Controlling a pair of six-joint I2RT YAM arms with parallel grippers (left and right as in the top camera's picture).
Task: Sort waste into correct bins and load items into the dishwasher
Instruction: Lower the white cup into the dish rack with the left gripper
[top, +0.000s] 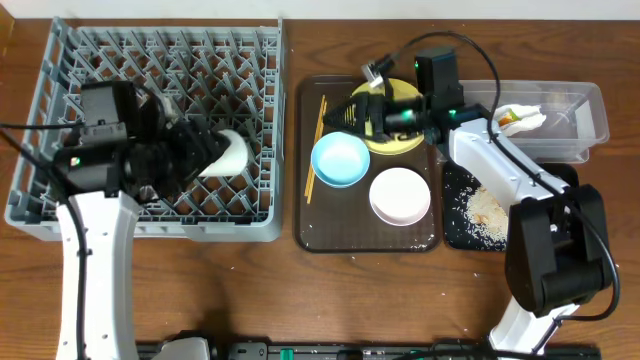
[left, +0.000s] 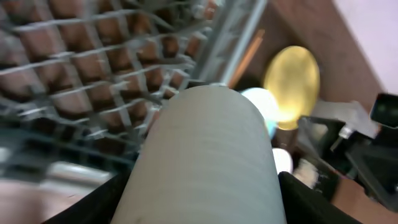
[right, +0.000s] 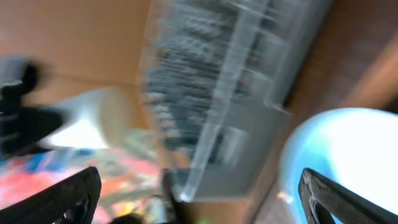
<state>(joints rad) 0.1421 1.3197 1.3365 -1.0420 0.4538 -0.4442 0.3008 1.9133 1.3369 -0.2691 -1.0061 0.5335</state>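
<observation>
holding white cup (top: 232, 155) over rack (top: 150, 228)

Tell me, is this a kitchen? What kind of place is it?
Probably a robot practice table, not a real kitchen: a wooden table holds a grey dish rack, a brown tray with a light blue bowl, white bowl and yellow plate, and a black tray of food scraps.

Lab desk (top: 250, 300) w/ dish rack (top: 150, 228)

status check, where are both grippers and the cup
left gripper shut on white cup, over dish rack. right gripper open, empty, over brown tray near blue bowl. nothing seen blocking the cup's path.
</observation>
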